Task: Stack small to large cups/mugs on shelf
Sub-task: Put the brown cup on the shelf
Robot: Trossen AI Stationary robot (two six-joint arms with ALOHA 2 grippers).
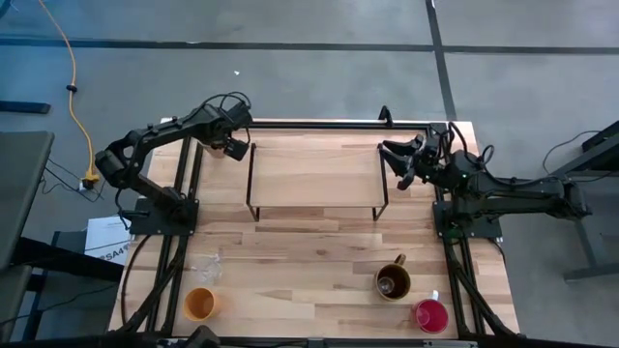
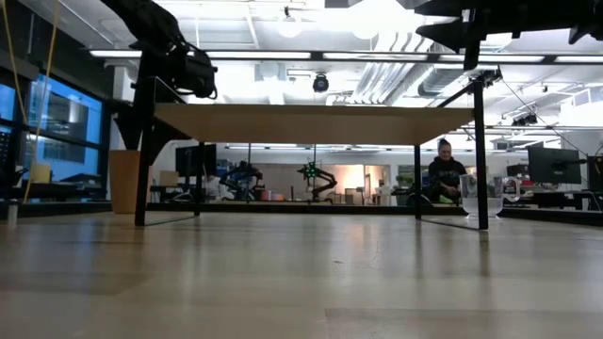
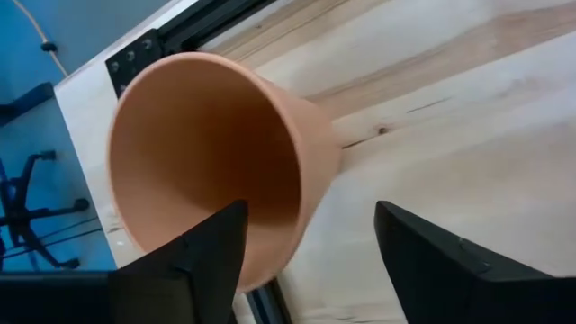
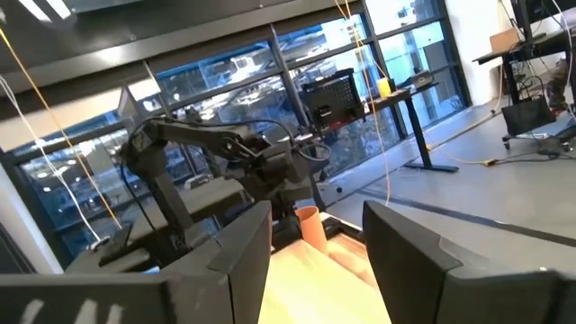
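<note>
The peach tumbler (image 3: 216, 153) stands upright on its base at the table's far left corner, just left of the shelf (image 1: 314, 174); it also shows in the low view (image 2: 123, 181). My left gripper (image 3: 310, 209) is open above it, looking down into its mouth, and its fingers (image 3: 193, 261) are spread wider than the rim's near part. My right gripper (image 4: 317, 211) is open and empty, raised beside the shelf's right end (image 1: 401, 159). The shelf top is bare.
Near the front edge stand a yellow-orange cup (image 1: 199, 303), a clear glass mug (image 1: 205, 266), a brown handled mug (image 1: 393, 282) and a red-pink cup (image 1: 431, 314). Another clear glass mug (image 2: 476, 196) stands by the shelf's right leg. A person sits in the room behind.
</note>
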